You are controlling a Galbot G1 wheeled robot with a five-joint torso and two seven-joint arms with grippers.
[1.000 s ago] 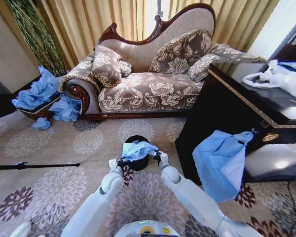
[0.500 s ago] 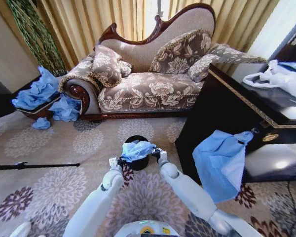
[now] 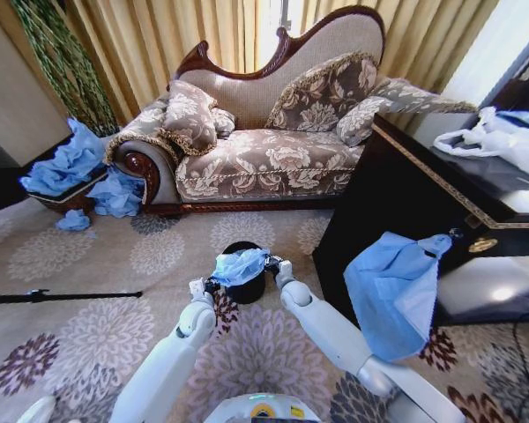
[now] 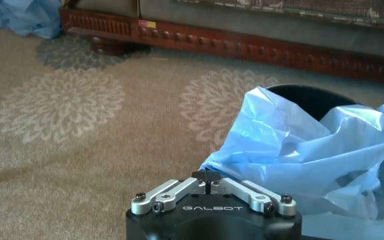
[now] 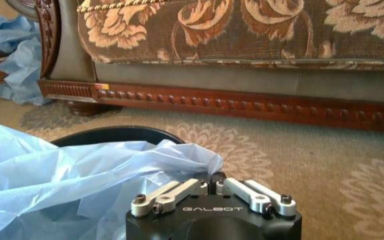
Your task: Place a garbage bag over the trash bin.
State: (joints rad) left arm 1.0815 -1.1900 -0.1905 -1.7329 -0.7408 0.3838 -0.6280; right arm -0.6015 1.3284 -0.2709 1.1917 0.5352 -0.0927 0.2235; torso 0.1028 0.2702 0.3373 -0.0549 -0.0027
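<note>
I am holding the garbage bag (image 3: 240, 265) stretched between both grippers above the trash bin (image 3: 245, 287), which stands on the carpet (image 3: 88, 335) before the sofa (image 3: 256, 150). The left gripper (image 3: 210, 284) is pinching the bag's near-left edge with jaws closed on the plastic; the right gripper (image 3: 271, 263) is clamping the opposite edge likewise. Compared with a second ago, both arms are reaching farther forward and the bag is sitting at about the same height over the rim, so its mouth is lining up with the bin, I judge, though not yet pulled around it.
</note>
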